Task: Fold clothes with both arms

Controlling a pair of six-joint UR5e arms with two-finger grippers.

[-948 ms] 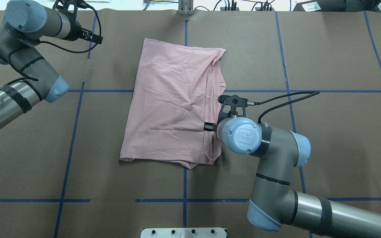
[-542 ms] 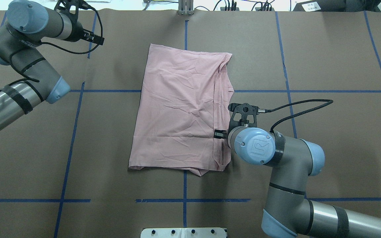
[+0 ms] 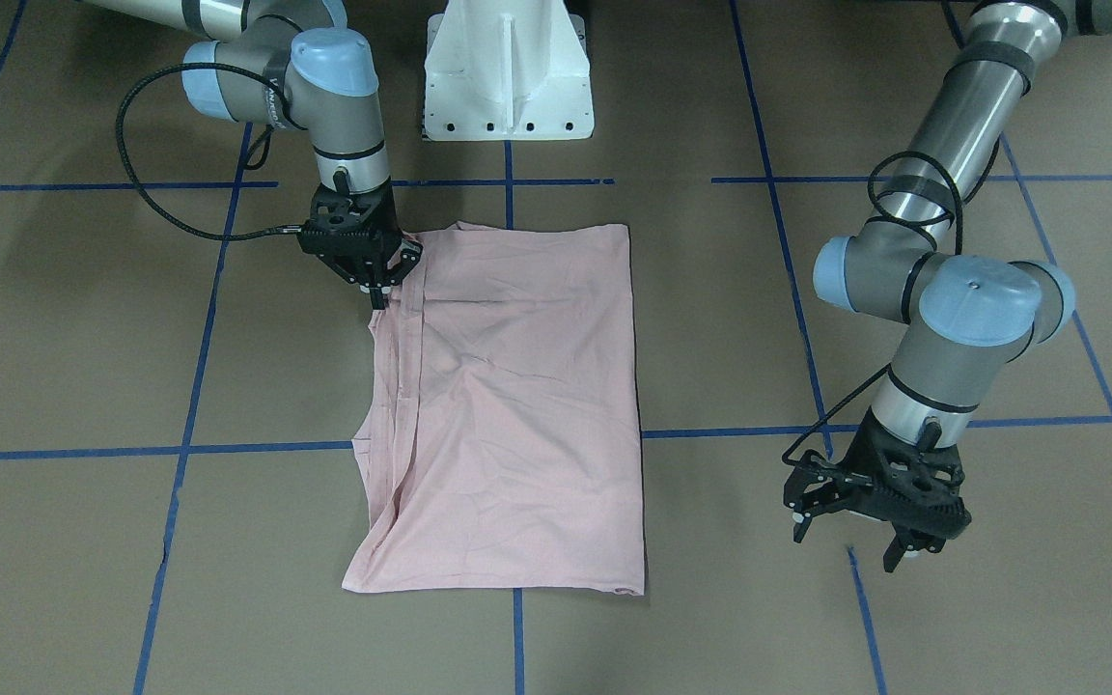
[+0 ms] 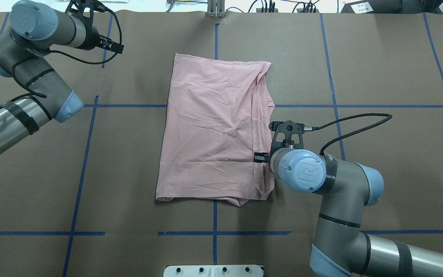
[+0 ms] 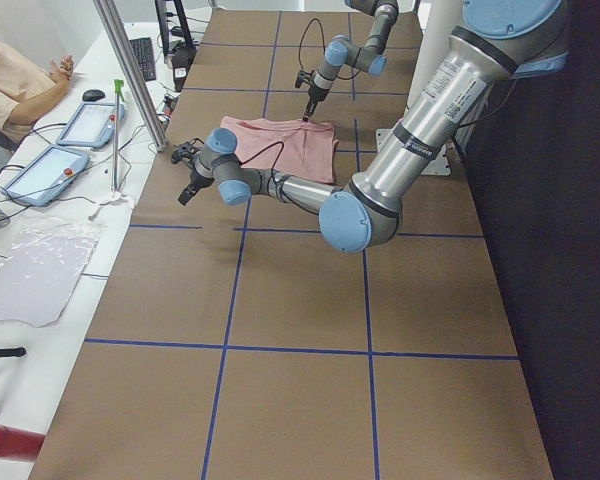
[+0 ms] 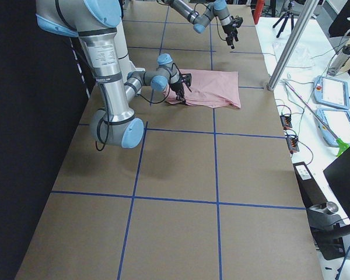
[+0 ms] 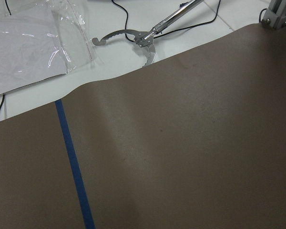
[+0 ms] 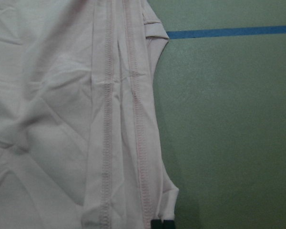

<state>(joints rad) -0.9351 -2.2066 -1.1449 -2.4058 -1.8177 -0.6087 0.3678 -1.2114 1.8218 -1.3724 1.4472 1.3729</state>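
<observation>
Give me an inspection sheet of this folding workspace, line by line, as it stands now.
Surface: brown table cover with blue tape grid, flat.
Job's things: pink T-shirt folded, plain side up, mid-table.
Clutter: nothing seen on the cover.
Grippers: right gripper shut on the T-shirt's side edge; left gripper open over bare cover, apart from it.
Cables: black cable loops from the right wrist, clear of the cloth; another on the left arm.
Surroundings: white pedestal; side bench with tablets; a person.

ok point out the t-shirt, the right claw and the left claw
t-shirt (image 4: 210, 127), overhead view, middle of the pink cloth
right claw (image 3: 378, 297), front-facing view, closed tips on the t-shirt's edge
left claw (image 3: 850, 545), front-facing view, between its open fingertips
</observation>
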